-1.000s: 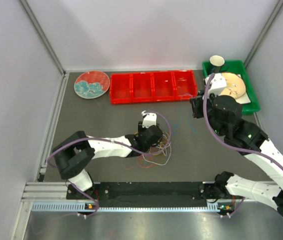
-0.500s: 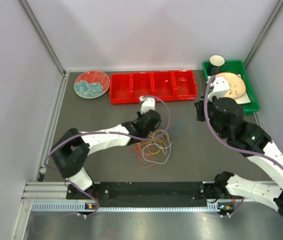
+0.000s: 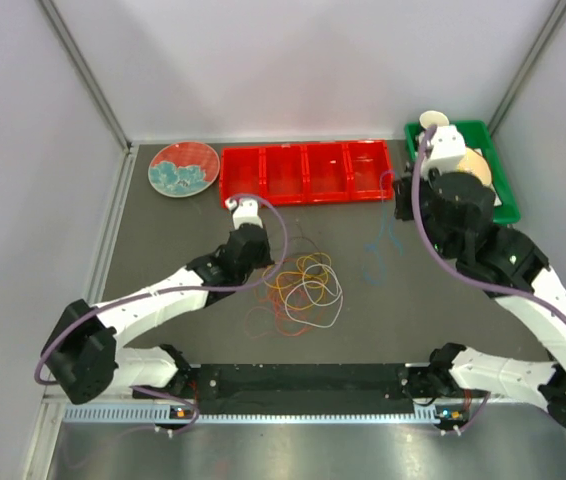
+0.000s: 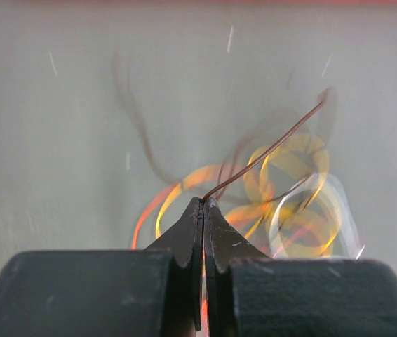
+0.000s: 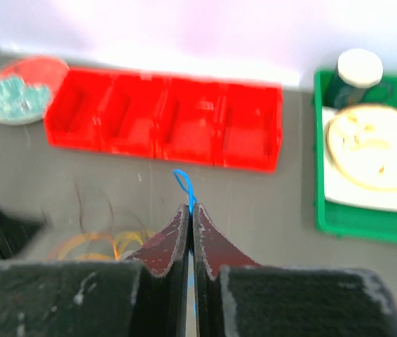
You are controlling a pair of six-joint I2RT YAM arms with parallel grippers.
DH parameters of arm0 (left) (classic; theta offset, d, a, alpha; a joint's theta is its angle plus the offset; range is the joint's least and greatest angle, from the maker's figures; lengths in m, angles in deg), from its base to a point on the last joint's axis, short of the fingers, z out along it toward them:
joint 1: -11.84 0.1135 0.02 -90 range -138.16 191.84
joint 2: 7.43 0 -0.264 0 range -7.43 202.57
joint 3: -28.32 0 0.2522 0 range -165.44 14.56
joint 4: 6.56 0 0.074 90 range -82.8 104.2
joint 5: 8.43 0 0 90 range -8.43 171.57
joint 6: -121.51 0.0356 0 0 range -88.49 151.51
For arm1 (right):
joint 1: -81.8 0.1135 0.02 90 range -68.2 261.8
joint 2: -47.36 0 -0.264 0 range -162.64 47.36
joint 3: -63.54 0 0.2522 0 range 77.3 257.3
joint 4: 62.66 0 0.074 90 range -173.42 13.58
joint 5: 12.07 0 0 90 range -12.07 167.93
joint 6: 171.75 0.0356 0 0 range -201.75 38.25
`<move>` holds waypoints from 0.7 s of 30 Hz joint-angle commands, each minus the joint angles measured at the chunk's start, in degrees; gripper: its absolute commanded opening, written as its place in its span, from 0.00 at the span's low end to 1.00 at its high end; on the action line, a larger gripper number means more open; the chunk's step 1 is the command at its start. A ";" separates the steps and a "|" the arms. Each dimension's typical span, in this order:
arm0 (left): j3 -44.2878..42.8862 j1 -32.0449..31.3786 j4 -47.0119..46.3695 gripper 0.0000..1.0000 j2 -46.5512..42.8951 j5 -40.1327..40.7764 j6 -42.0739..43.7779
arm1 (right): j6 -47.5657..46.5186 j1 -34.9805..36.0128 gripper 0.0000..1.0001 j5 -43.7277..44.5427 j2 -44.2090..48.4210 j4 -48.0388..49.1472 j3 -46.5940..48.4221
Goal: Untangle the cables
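Note:
The cables (image 3: 303, 290) lie as a loose tangle of orange, yellow, white and red loops on the dark mat, blurred in the left wrist view as the cables (image 4: 286, 196). My left gripper (image 3: 256, 256) hangs left of the tangle. In its own view the left gripper (image 4: 203, 201) is shut on a thin brown cable (image 4: 268, 149) that stretches up to the right. My right gripper (image 3: 395, 214) is raised near the red bin's right end. Seen from its wrist, the right gripper (image 5: 190, 208) is shut on a blue cable (image 5: 184, 182), which dangles below it as the blue cable (image 3: 378, 248).
A red bin (image 3: 308, 172) with several compartments stands at the back. A red and teal plate (image 3: 184, 168) lies to its left. At the back right, a green tray (image 3: 506, 200) holds a plate and a cup (image 3: 433, 122). Walls close in on three sides.
My left gripper has shut on the brown cable and drawn away to the left, off the tangle. The right arm has risen slightly towards the back with the blue cable.

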 commanded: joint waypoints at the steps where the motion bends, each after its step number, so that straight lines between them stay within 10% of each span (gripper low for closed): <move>1: 7.89 -1.03 -6.56 0.00 -2.88 -6.89 -3.37 | -4.94 -0.40 0.00 1.21 -8.48 3.62 12.62; 21: 13.09 -2.27 -13.69 0.00 5.82 -6.98 -5.31 | -11.98 -16.22 0.00 -5.46 -38.54 8.37 48.58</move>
